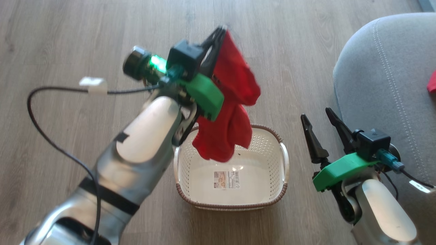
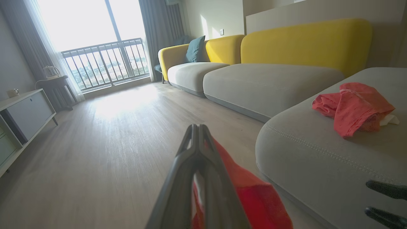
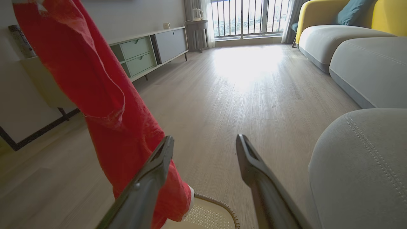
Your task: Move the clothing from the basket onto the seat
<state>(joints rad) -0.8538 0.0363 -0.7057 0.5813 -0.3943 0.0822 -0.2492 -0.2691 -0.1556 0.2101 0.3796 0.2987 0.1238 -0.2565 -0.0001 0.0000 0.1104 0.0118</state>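
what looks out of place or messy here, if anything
Nothing is damaged or spilled. The bunched garment lies in a crumpled heap on the seat, not laid flat. The hanging garment dangles from the left gripper over the edge of the upright basket.

Two red garments (image 1: 235,78), one basket (image 1: 269,149)

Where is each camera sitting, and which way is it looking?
Head view: on the robot's head, looking down at the cream perforated plastic basket; both arms show, left gripper shut on a hanging bright red fabric garment, right gripper open.
Left wrist view: on the left wrist, facing along its shut fingers toward the grey stitched fabric seat, where another red garment lies.
Right wrist view: on the right wrist, facing along its open fingers toward the balcony window.
Shared: all three show the hanging garment and the seat.
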